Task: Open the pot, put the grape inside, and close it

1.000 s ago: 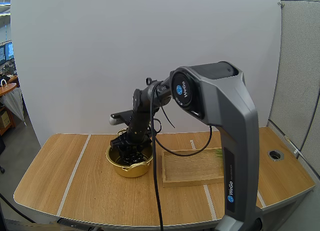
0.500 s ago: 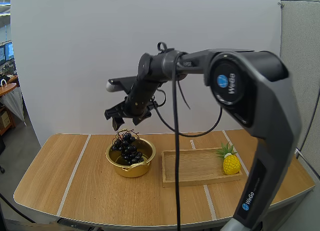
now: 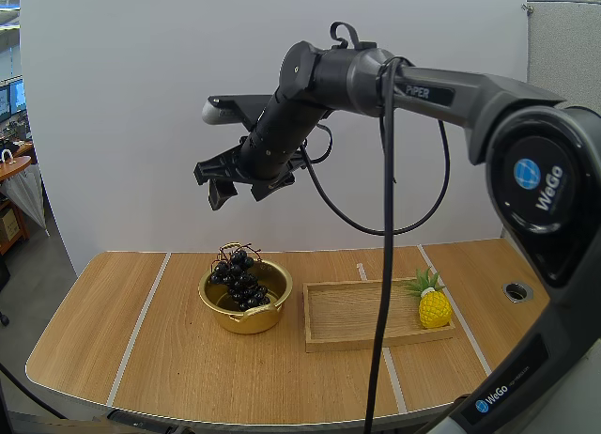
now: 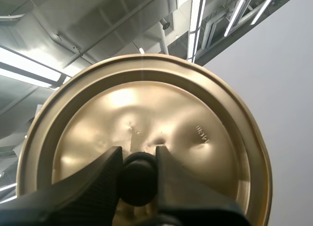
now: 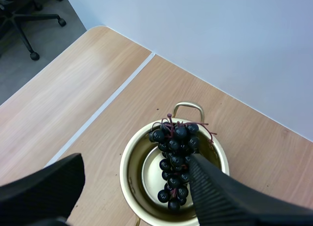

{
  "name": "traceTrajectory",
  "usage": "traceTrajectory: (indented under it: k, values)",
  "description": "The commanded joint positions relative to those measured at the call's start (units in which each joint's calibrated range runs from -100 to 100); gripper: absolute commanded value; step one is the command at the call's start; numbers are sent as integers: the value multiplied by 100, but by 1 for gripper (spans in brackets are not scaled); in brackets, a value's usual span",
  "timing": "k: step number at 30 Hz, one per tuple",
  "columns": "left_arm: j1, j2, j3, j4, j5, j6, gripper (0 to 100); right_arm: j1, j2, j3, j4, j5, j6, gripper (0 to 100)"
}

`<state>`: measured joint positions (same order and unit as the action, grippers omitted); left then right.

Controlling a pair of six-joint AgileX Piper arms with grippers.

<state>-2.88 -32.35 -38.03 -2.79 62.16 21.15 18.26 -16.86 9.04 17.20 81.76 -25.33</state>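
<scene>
A gold pot [image 3: 214, 305] stands uncovered at the table's middle left. A bunch of dark grapes [image 3: 240, 275] lies in it, leaning on the rim. My right gripper [image 3: 239, 192] hangs open well above the pot, holding nothing. In the right wrist view the grapes [image 5: 176, 157] rest inside the pot [image 5: 128, 173], far below the spread fingers of the right gripper [image 5: 137, 162]. In the left wrist view my left gripper [image 4: 138, 160] is shut on the black knob [image 4: 138, 179] of the gold lid [image 4: 146, 113], held up in the air.
A wooden tray [image 3: 371, 314] lies right of the pot, with a yellow pineapple [image 3: 433, 306] at its right end. A round hole [image 3: 517, 290] sits in the table's far right. White stripes cross the wooden tabletop [image 3: 141, 359].
My right gripper has let go of the grapes in the pot and risen high above it. The arm has swung up, uncovering the pineapple.
</scene>
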Motion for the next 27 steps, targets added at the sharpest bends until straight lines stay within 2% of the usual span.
traceTrajectory:
  k: [1, 3, 5, 6, 7, 20, 27]
  values:
    - [-14, -18, -43, 39, -294, -57, 0, 1, -188, -38, 11, 63, 56, 100]
    - [-14, -18, -43, 39, -294, -57, 0, 1, -227, -38, 11, 142, 56, 72]
    - [-14, -18, -43, 39, -294, -57, 0, 1, -252, -38, 59, 256, 56, 31]
    - [-14, -18, -43, 39, -294, -57, 0, 1, -266, -38, 102, 272, 47, 5]
    - [-14, -18, -43, 39, -294, -57, 0, 1, -280, -38, 138, 272, 46, 0]
    - [-14, -18, -43, 39, -294, -57, 0, 1, -252, -38, 158, -24, 46, 0]
    - [-14, -18, -43, 39, -294, -57, 0, 1, 365, -38, 112, -688, 39, 0]
